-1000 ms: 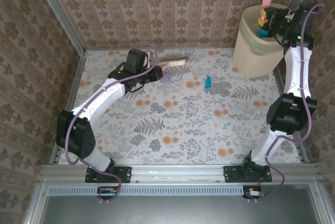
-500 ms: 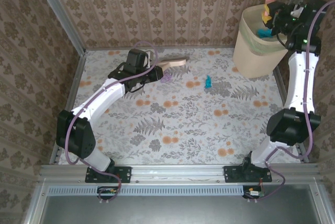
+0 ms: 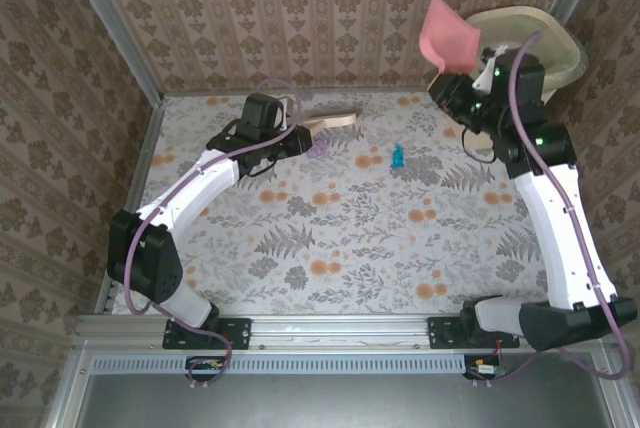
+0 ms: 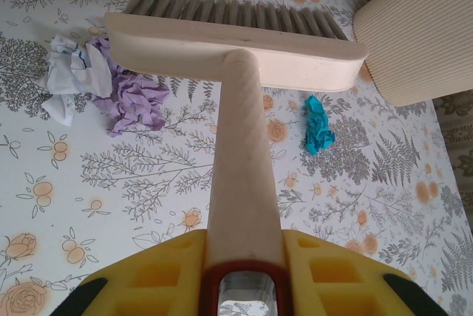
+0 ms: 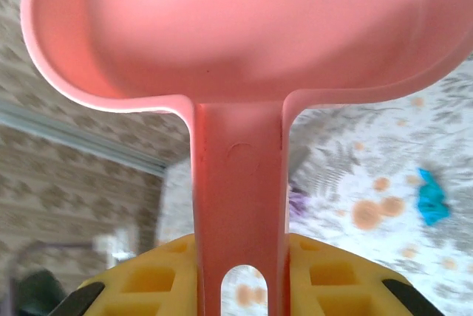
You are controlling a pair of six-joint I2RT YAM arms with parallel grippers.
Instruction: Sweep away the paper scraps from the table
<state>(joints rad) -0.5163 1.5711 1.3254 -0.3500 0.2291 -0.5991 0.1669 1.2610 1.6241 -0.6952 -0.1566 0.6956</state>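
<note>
Right arm has swung off the bin (image 3: 545,33): a second ago the right fingers (image 3: 470,88) hung over its mouth with the dustpan (image 3: 450,33) tipped up; now they are back above the far corner of the worktop (image 3: 350,238), pan raised high, bin behind them. Reads as a load just emptied and the pan coming round for another. The right fingers are clamped on the pan's handle, and the pan face above them in the right wrist view is bare pink, no scrap on it. Left arm unchanged across the second: left fingers (image 4: 244,257) closed around the handle of the brush (image 4: 236,43), head out ahead of them, bristles on its far edge. Paper scraps remaining, three seen: a purple wad (image 4: 137,102) and a white wad (image 4: 70,80), touching each other, ahead of the left fingers to one side of the handle and just beside the brush head; a teal wad (image 4: 318,124) on the other side of the handle, apart from the head, well below the right fingers. All loosely crumpled, creased, far smaller than the brush head, likely light enough to skid. Judgement: partly done; a further sweep waits on the pan coming down.
</note>
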